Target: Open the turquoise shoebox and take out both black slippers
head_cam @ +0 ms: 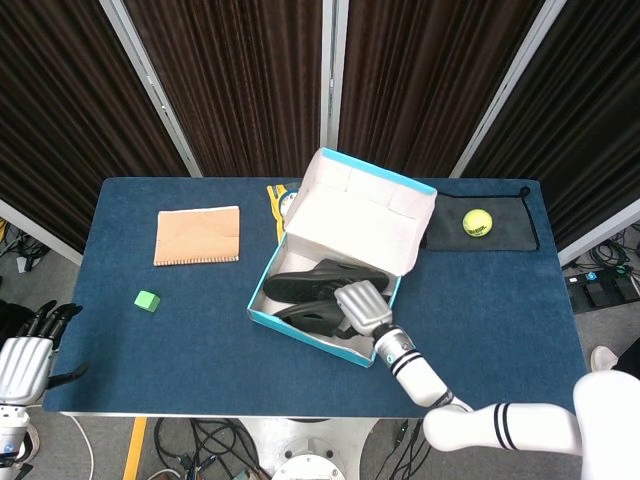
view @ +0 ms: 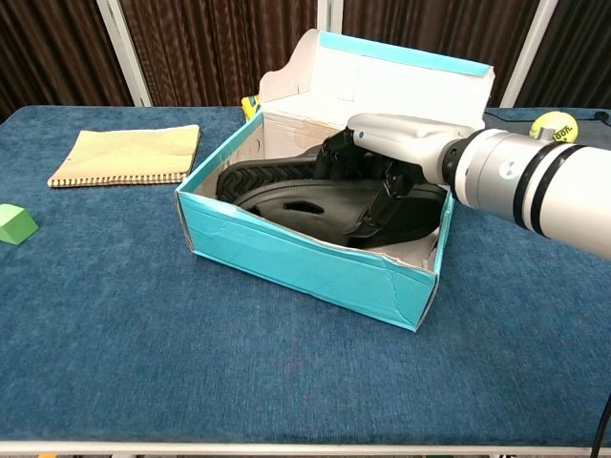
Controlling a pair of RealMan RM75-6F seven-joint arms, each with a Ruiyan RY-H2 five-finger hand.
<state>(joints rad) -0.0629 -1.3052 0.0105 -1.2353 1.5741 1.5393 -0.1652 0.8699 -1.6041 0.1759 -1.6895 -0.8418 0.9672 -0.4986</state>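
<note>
Slippers (view: 315, 200), both black, lie inside the open turquoise shoebox (view: 296, 258) mid-worktop (view: 143, 324). Right hand (view: 382, 157) reaches in, fingers curled around the nearer slipper. Left hand (head_cam: 25, 355) hangs beyond the worktop's corner, fingers apart, holding nothing.

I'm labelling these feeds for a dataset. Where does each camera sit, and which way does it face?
Head view: mounted high, looking steeply down on the whole table; shows the right robot hand in the shoebox and the left robot hand off the table's near-left corner.
Chest view: low at the table's near edge, facing across it; shows only the right robot hand.
Shared: shoebox, slippers, tennis ball, green cube.
</note>
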